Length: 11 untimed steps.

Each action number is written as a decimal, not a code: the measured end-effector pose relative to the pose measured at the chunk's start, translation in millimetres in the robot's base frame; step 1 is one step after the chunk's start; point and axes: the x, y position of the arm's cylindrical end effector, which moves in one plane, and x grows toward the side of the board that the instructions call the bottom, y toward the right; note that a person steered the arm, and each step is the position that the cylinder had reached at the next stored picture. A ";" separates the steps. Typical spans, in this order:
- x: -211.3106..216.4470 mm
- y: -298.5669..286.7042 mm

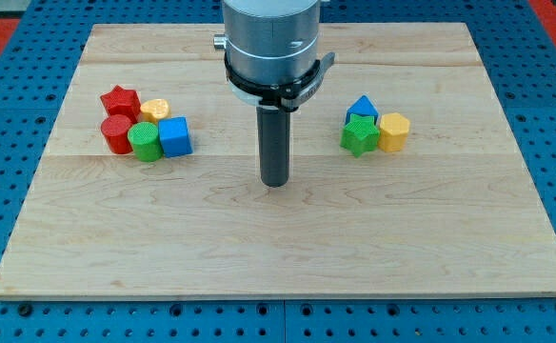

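Observation:
My tip (275,182) rests on the wooden board (278,248) near its middle, touching no block. To the view's left lies a cluster: a red star (120,100), a yellow block (155,108), a red cylinder (116,134), a green cylinder (145,141) and a blue cube (174,136). To the view's right sits a second cluster: a blue triangular block (362,108), a green star (359,136) and a yellow hexagonal block (393,131). The green star is the block nearest to my tip, a short way off to the right.
The board lies on a blue pegboard surface (11,86) that shows on all sides. The arm's grey cylindrical body (268,43) hangs over the board's top middle.

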 end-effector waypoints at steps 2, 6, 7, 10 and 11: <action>30.4 40.0; 4.6 53.8; 4.8 33.7; 55.8 -108.5; 44.1 -152.2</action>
